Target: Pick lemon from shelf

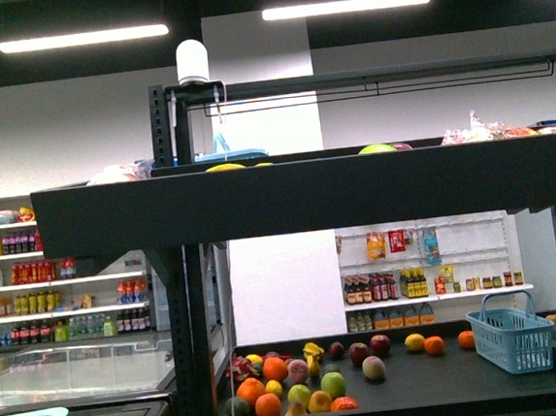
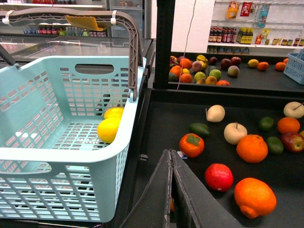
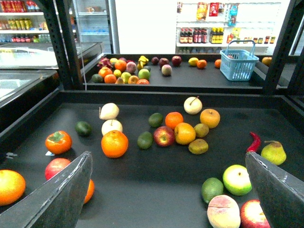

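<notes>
The lemon (image 3: pixel 185 133) sits mid-shelf (image 3: pixel 142 190) beside a red apple (image 3: pixel 164 136), straight ahead of the wide-open right hand (image 3: pixel 168 190), the nearer one. The left hand (image 2: pixel 171 190) is closed and empty.

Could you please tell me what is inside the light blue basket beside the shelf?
In the left wrist view, the light blue basket holds two lemons touching each other near its right wall. The near wall hides part of the floor, but something orange shows through its slots.
</notes>
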`<control>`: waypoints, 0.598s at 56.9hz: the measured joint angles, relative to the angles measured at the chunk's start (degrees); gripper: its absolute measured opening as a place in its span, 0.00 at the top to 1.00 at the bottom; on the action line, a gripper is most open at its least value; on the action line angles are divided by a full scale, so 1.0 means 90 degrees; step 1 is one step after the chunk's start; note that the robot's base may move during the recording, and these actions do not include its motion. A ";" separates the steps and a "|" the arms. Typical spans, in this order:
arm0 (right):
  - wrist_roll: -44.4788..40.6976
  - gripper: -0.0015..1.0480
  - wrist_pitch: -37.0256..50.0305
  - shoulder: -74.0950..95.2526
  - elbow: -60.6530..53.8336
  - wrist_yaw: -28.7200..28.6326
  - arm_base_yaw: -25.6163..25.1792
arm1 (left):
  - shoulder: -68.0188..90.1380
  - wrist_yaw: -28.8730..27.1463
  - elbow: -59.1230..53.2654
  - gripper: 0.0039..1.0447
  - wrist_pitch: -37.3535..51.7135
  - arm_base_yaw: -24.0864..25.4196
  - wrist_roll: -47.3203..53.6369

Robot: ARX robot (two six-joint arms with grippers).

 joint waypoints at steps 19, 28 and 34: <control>-0.0002 0.07 0.0000 0.0000 0.0000 0.0000 0.0000 | -0.0204 -0.0002 -0.0204 0.62 0.0012 0.0000 0.0000; 0.0000 0.07 0.0000 0.0000 0.0000 0.0000 0.0000 | -0.0204 0.0000 -0.0204 0.26 0.0012 0.0000 0.0000; -0.0002 0.07 0.0000 0.0000 0.0000 0.0000 0.0000 | -0.0204 0.0000 -0.0204 0.07 0.0012 0.0000 0.0000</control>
